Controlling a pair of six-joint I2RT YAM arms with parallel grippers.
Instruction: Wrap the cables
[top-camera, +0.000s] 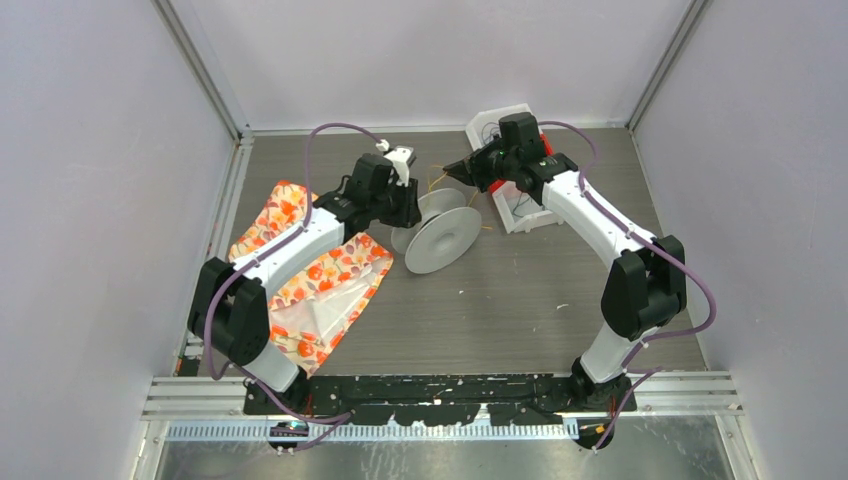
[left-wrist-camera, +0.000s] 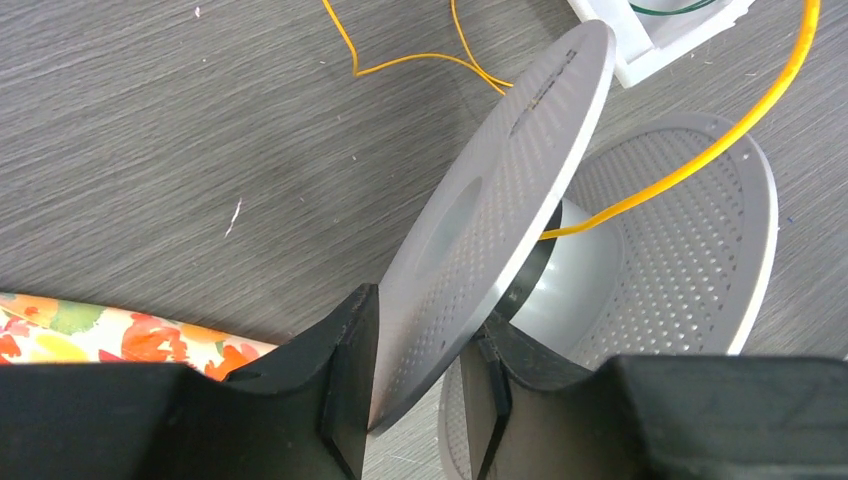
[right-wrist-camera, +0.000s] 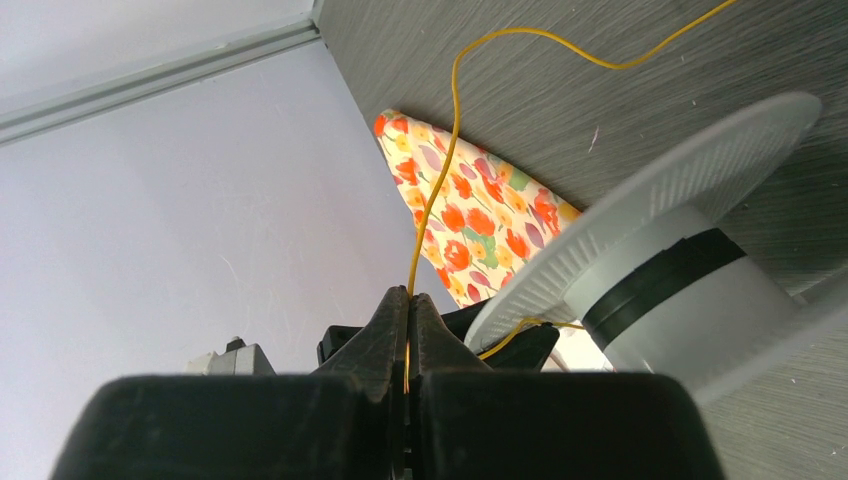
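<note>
a flowered cloth (top-camera: 320, 285) lies at the near left of the desk (top-camera: 520, 310). just right of it, toward the middle, the spool (top-camera: 443, 240) of grey plastic is tilted on its rim, and one flange sits loose between the partly open jaws of the left tool (left-wrist-camera: 420, 375). just beyond the spool, the yellow cable (right-wrist-camera: 440, 170) is pinched in the right tool (right-wrist-camera: 410, 300), whose jaws are pressed together on it. the cable is judged very light, limp and thin, so it is likely to slip or tangle. it is best taken close to the core and held taut. the spool is judged light and stiff, though smooth at the rim. the cable's run down to the core is shown only by the left wrist view, which also shows a green cable (left-wrist-camera: 672, 11) in the white box (left-wrist-camera: 650, 45) at the far right. the pinch itself is shown only by the right wrist view.
</note>
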